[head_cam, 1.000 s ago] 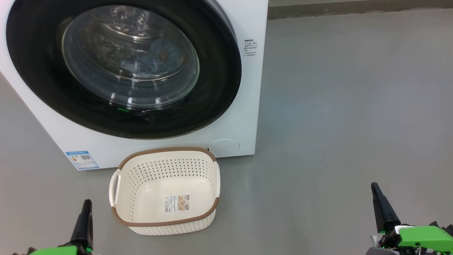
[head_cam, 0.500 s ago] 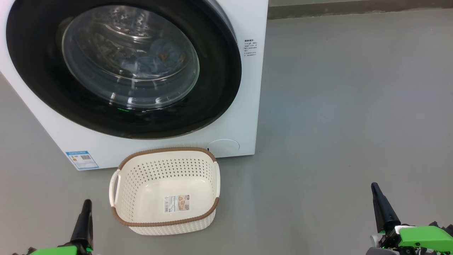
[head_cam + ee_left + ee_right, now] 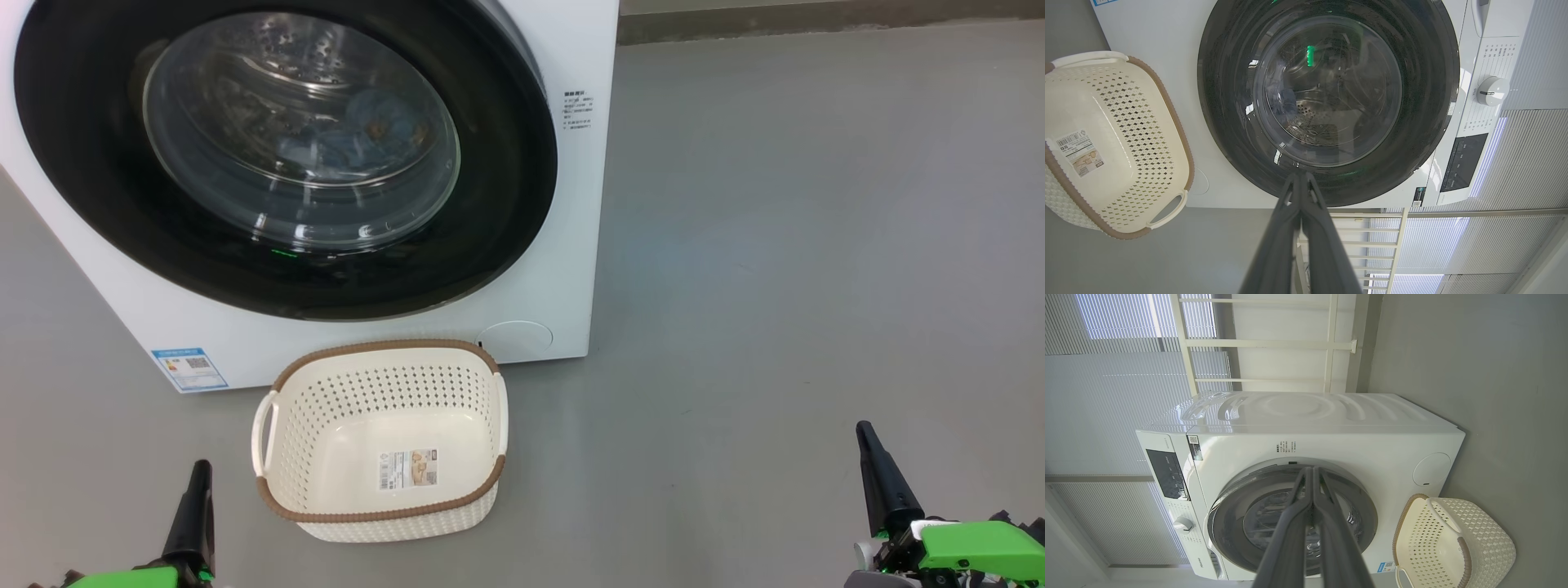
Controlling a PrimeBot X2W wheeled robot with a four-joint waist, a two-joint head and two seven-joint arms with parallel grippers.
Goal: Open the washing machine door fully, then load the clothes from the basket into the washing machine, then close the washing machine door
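The white washing machine [image 3: 563, 245] stands at the top left with its black-rimmed round door [image 3: 82, 188] closed flush against the front. Through the glass bowl I see light blue clothes [image 3: 367, 122] with orange spots lying inside the drum. The cream basket [image 3: 380, 437] with a brown rim sits on the floor right in front of the machine, holding nothing but its paper label. My left gripper [image 3: 198, 469] is shut at the lower left, just left of the basket. My right gripper [image 3: 864, 431] is shut at the lower right, far from both. Each wrist view shows its fingers [image 3: 1300, 183] [image 3: 1312, 473] pressed together.
Grey floor [image 3: 800, 245] stretches wide to the right of the machine. A wall base [image 3: 816, 16] runs along the far edge. The control panel and dial [image 3: 1492, 90] sit at the machine's top. A white rack [image 3: 1265, 343] and blinds stand behind the washer.
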